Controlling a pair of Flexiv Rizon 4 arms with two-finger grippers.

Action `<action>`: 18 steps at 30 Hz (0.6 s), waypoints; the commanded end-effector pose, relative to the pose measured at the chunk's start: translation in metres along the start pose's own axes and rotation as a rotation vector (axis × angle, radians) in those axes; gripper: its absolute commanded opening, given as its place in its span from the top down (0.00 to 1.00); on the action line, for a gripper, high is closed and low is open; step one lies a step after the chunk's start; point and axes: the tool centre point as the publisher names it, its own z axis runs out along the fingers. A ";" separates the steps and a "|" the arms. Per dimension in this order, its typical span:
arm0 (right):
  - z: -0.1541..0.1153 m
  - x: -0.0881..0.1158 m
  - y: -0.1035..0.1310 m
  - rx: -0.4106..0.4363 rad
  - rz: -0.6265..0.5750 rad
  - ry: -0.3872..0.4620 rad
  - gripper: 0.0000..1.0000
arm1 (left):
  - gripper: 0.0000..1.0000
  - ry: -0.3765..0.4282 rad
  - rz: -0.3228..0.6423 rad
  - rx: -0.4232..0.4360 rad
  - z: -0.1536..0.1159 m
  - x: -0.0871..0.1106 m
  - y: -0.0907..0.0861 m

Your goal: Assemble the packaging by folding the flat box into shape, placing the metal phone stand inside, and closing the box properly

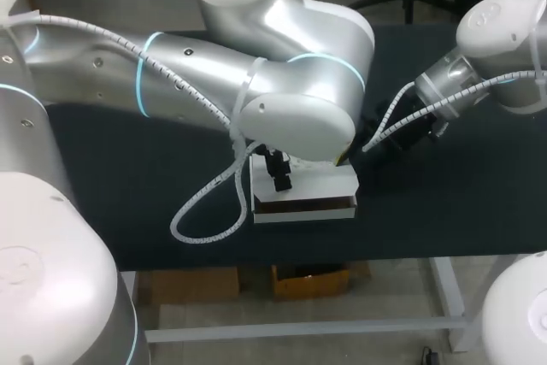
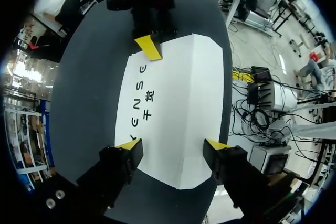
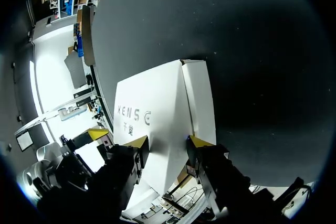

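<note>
Box: white box (image 1: pixel 303 187), folded into shape, lies near the front edge of the black tabletop (image 1: pixel 444 203); printed face up; a dark gap runs along its front under the top panel
Left hand (image 2: pixel 172 144): released; fingers spread wide above one end of the box, one yellow tip over each long edge
Right hand (image 3: pixel 168 141): released; fingers apart at the opposite end; one fingertip (image 2: pixel 149 48) rests on the top panel
</note>
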 end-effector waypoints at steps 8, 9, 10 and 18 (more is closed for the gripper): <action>0.000 0.000 0.000 0.002 0.000 0.000 0.56 | 0.18 -0.013 0.007 -0.018 0.005 0.005 -0.004; 0.000 0.000 0.000 0.002 0.000 0.000 0.56 | 0.18 -0.015 0.007 -0.020 0.005 0.005 -0.004; 0.000 0.000 0.000 0.002 0.000 0.000 0.56 | 0.18 -0.015 0.007 -0.020 0.006 0.005 -0.004; 0.000 0.000 0.000 0.002 0.000 0.000 0.56 | 0.22 -0.023 0.010 -0.023 0.014 0.006 -0.004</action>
